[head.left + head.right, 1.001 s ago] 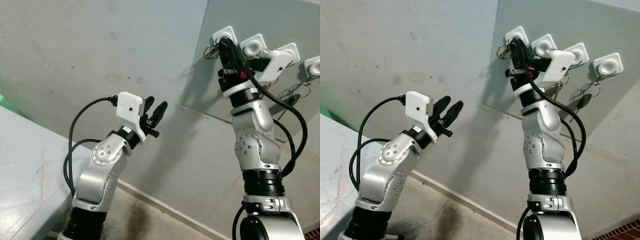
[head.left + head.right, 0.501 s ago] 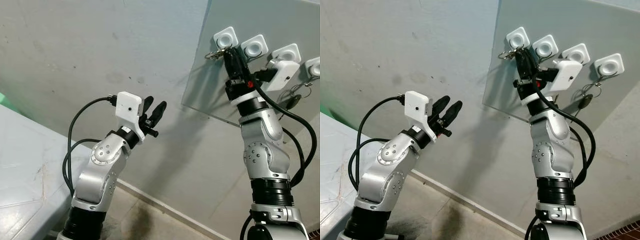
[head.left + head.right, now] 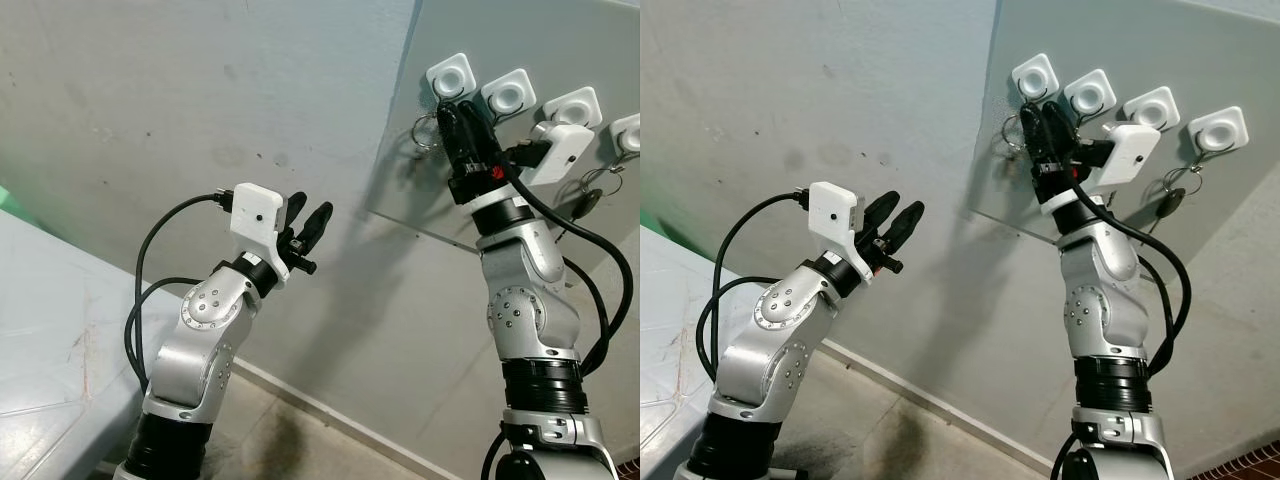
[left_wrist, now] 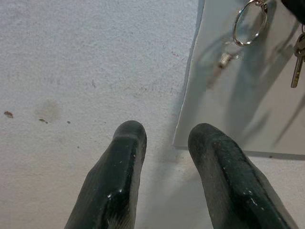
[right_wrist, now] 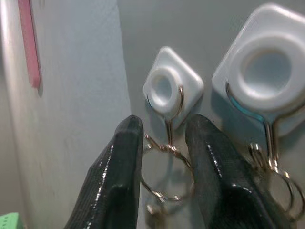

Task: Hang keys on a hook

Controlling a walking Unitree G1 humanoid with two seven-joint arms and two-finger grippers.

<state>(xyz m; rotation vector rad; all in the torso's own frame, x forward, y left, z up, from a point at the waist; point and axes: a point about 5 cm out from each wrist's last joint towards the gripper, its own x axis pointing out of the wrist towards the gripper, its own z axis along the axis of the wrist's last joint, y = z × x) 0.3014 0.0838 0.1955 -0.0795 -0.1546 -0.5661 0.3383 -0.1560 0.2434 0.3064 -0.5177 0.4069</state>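
A: What's on the board (image 3: 560, 40)?

B: A row of white square hooks along its top. The leftmost hook (image 5: 172, 88) has a wire loop over its round knob, and a key ring (image 5: 167, 172) hangs from that loop. The next hook (image 5: 264, 78) carries its own wire and rings. Further right, another set of keys (image 3: 1167, 203) dangles below a hook.

A: And the ring against the right gripper (image 5: 164, 138)?

B: In the right wrist view the ring hangs just beyond the two fingertips, in line with the gap between them. The fingers are apart and hold nothing; I can't tell whether either one brushes the ring. From the head views the gripper points up at the board just below the leftmost hook, and the ring (image 3: 427, 132) hangs at its left side.

A: The left gripper (image 3: 308, 225)?

B: Raised in front of the bare wall, well left of the board, fingers spread, empty. Its wrist view looks past the fingertips at the board's edge, with the ring (image 4: 249, 24) and a key (image 4: 298, 64) higher up.
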